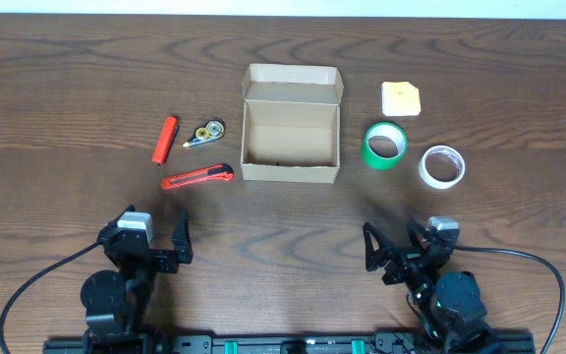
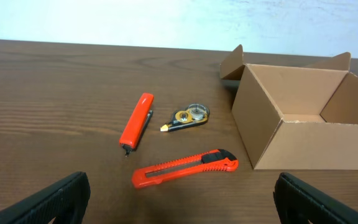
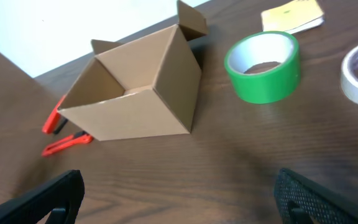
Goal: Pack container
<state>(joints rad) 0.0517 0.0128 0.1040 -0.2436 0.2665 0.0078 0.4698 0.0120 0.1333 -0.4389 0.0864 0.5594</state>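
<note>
"Two end effectors: how do they stand?"

"By the near edge of the bench (image 1: 67, 79), the left end effector (image 1: 155, 228) and the right end effector (image 1: 393, 241) are each spread wide, gripping nothing."

"Where is the container (image 1: 291, 173)?"

"Midway between the left and right edges, nearer the far edge, flap raised. A green tape roll (image 1: 385, 146) lies just right of it."

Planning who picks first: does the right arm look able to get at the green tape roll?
Probably yes. The green tape roll lies flat beside the container, apart from the white roll, and nothing stands between it and the open right hand.
</note>
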